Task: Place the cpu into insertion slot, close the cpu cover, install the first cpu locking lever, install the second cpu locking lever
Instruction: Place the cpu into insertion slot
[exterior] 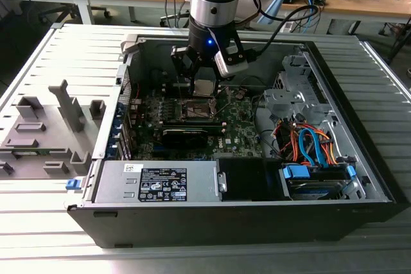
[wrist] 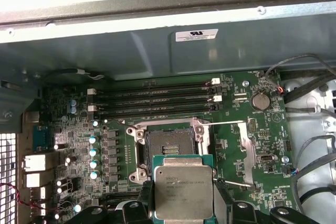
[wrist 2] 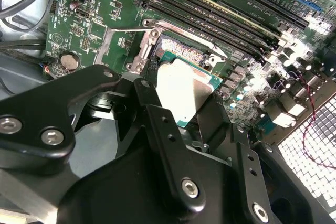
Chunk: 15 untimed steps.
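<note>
Silvery-beige metal sits closest to the wrist cameras. The cpu (wrist: 184, 184) is clamped by two opposite edges between the black fingers (wrist 2: 157, 116) of the gripper (wrist: 182, 208), which are closed to the chip's width and hold nothing else. The chip is held flat with its metal face turned up toward the wrist. In the first wrist view its edges run roughly parallel to those of the socket. In the exterior view the gripper (exterior: 204, 86) hangs inside the open computer case (exterior: 257, 222), with the chip above the green motherboard (exterior: 241, 126).

Just beyond the chip lies the insertion slot (wrist: 169, 144), a dark square recess inside a metal rim, bare and uncovered. It sits below the held chip, between two banks of memory slots (wrist: 152, 100), so the chip is roughly over it. As I judge it, the chip is clear of the slot in height and touches no part of the rim. That drop is the main gap that seating depends on.

Beside the socket, toward the coin cell (wrist: 259, 100), a thin silvery plate that I take for the cpu cover (wrist: 247, 150) is swung aside. A wire locking lever (wrist: 226, 124) stands free. Farthest off is the grey case wall (wrist: 157, 51).
</note>
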Available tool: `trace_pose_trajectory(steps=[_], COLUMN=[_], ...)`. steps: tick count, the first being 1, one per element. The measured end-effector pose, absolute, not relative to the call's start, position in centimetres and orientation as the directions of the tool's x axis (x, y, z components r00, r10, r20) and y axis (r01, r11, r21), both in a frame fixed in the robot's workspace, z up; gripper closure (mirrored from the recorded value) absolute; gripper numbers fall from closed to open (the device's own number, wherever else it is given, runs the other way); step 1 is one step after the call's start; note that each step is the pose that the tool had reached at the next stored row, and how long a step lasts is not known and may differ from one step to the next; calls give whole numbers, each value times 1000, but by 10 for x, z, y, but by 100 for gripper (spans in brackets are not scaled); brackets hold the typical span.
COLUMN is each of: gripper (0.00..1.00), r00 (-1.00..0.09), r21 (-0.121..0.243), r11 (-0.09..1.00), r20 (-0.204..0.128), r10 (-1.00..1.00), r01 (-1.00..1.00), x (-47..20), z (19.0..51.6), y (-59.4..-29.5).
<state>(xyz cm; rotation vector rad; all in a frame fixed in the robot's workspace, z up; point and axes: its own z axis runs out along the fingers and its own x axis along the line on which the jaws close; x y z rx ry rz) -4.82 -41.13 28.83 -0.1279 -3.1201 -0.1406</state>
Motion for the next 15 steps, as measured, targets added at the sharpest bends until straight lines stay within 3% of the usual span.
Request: trace_pose_trajectory(steps=[15], gripper=[46], r00=[-996], r21=[89], r11=[992], r20=[19], r10=[90], r01=[91], x=[-48], z=[288], y=[-411])
